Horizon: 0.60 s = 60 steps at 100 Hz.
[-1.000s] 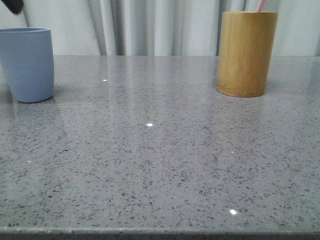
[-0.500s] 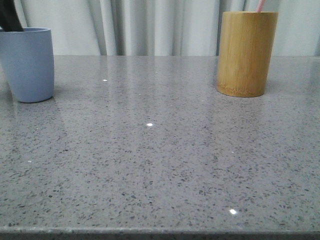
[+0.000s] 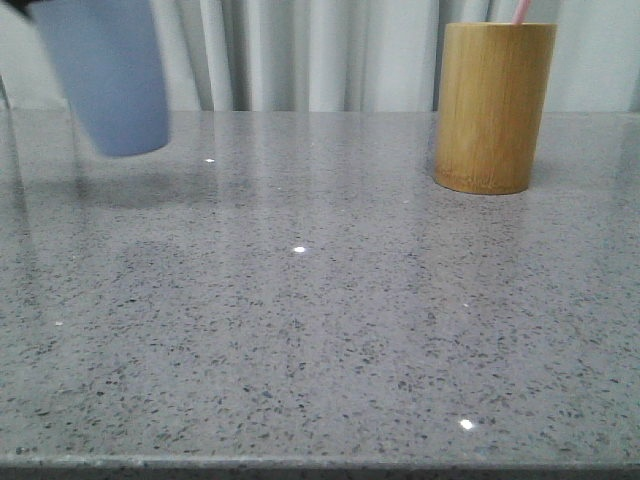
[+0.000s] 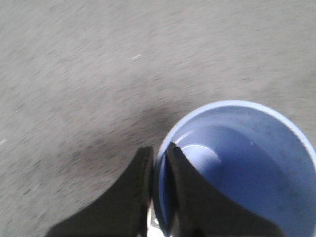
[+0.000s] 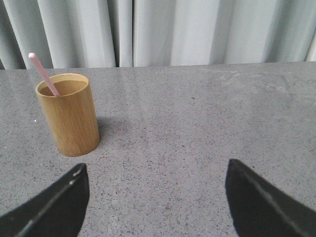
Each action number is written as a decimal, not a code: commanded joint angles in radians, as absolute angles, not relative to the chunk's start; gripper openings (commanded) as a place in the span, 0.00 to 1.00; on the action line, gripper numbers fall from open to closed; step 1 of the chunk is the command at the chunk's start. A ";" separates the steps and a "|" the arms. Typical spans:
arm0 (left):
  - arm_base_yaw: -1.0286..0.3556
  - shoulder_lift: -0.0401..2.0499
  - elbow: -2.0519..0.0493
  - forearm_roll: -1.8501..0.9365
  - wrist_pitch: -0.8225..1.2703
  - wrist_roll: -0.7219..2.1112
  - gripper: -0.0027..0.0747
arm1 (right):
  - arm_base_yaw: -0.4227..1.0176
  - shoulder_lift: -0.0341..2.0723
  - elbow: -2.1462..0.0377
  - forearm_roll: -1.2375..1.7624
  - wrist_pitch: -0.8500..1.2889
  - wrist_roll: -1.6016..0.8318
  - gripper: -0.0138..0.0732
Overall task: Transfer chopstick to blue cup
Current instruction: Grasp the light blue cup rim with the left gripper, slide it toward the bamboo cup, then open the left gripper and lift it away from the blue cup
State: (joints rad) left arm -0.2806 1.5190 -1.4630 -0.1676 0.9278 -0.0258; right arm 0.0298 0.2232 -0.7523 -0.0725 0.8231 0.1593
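Observation:
The blue cup (image 3: pixel 112 75) hangs in the air at the far left of the front view, tilted, its base off the table. My left gripper (image 4: pixel 159 150) is shut on its rim, one finger inside and one outside; the cup (image 4: pixel 247 163) is empty. A pale pink chopstick (image 5: pixel 43 74) leans in the bamboo cylinder (image 5: pixel 69 114); its tip (image 3: pixel 521 11) shows at the top right of the front view above the cylinder (image 3: pixel 492 105). My right gripper (image 5: pixel 155 170) is open and empty, some way from the cylinder.
The grey speckled table (image 3: pixel 320 320) runs to its front edge at the bottom of the front view. White curtains (image 3: pixel 300 50) hang behind the table. The cup's shadow (image 3: pixel 120 185) lies on the table at the left.
The blue cup stood on the table at the far left; my left gripper came down onto its rim, and now the cup is lifted and has moved right.

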 commanded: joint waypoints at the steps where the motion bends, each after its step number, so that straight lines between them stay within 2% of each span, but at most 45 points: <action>1: -0.352 1.500 -1.542 -0.186 0.892 -0.020 0.01 | 0.028 0.246 -0.780 -0.081 0.741 0.155 0.82; 26: -0.525 1.622 -1.695 -0.150 0.896 -0.020 0.01 | 0.028 0.246 -0.780 -0.081 0.741 0.155 0.82; 60: -0.607 1.766 -1.766 -0.087 0.905 -0.020 0.01 | 0.028 0.246 -0.780 -0.081 0.741 0.155 0.82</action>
State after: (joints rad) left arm -0.5932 1.7979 -1.7267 -0.0959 0.9499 -0.0192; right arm 0.0298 0.2232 -0.7523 -0.0725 0.8231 0.1593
